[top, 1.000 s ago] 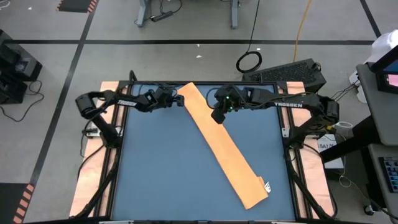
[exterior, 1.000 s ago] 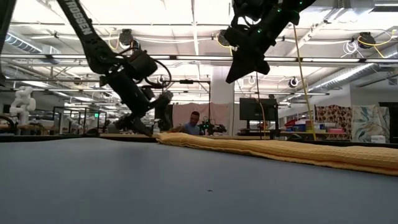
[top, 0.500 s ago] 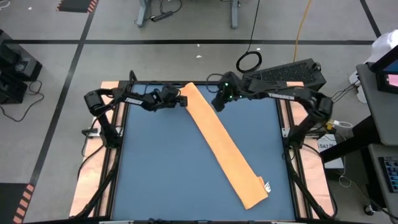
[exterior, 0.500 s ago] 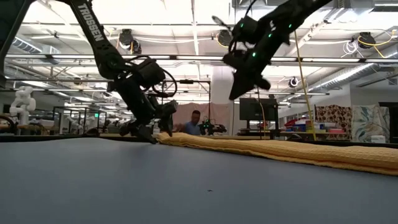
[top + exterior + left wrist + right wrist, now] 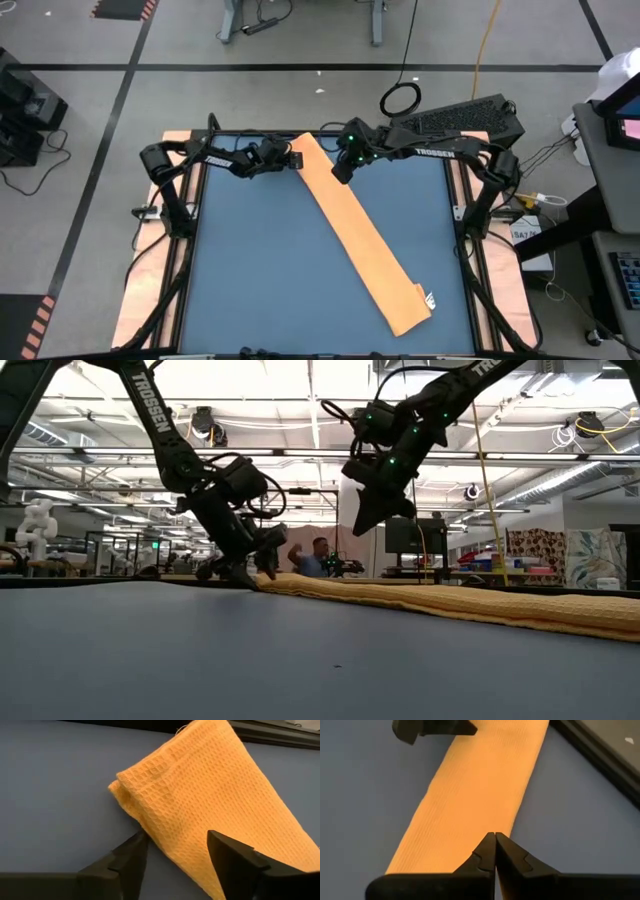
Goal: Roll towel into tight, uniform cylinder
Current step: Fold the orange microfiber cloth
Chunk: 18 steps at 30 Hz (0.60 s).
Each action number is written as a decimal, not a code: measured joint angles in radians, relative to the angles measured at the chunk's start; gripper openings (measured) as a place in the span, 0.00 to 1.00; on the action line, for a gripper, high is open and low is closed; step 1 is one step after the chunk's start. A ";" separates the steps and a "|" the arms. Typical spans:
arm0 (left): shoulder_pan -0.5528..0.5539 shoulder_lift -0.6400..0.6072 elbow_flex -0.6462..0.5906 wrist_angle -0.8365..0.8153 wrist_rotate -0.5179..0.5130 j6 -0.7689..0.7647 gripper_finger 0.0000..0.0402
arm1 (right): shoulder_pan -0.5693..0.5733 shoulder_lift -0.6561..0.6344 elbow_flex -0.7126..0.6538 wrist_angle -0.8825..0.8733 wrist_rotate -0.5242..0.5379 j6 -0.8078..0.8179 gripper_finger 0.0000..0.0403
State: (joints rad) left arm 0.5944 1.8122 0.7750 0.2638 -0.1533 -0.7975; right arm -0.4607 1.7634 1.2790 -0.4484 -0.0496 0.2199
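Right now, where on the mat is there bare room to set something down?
Two bare patches of the blue mat: the big one between the towel and the left edge, and a smaller one between towel and right edge. It is crowded at the far end, where the left gripper and right gripper flank the towel's end.

A blue counter [image 5: 260, 280] sits on a grey floor [image 5: 90, 90]; a black cable coil [image 5: 400, 99] lies behind it, and a person [image 5: 318, 557] is far off.
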 joint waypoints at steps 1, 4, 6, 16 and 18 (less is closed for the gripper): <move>0.002 0.000 0.000 -0.001 0.005 0.002 0.50 | -0.003 0.000 0.005 0.001 0.000 -0.003 0.00; 0.009 0.000 0.000 -0.001 0.020 0.018 0.41 | -0.003 -0.002 0.008 0.004 -0.001 -0.005 0.00; 0.010 0.000 0.000 0.003 0.022 0.031 0.32 | 0.004 -0.002 0.008 0.003 -0.001 -0.008 0.00; 0.019 0.000 0.000 0.016 0.038 0.074 0.02 | 0.032 -0.002 0.008 -0.002 -0.005 -0.044 0.00; 0.020 0.000 0.000 0.016 0.041 0.080 0.01 | 0.032 -0.002 0.008 -0.019 -0.005 -0.049 0.00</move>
State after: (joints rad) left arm 0.6140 1.8122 0.7750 0.2795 -0.1120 -0.7180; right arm -0.4289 1.7618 1.2873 -0.4672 -0.0547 0.1707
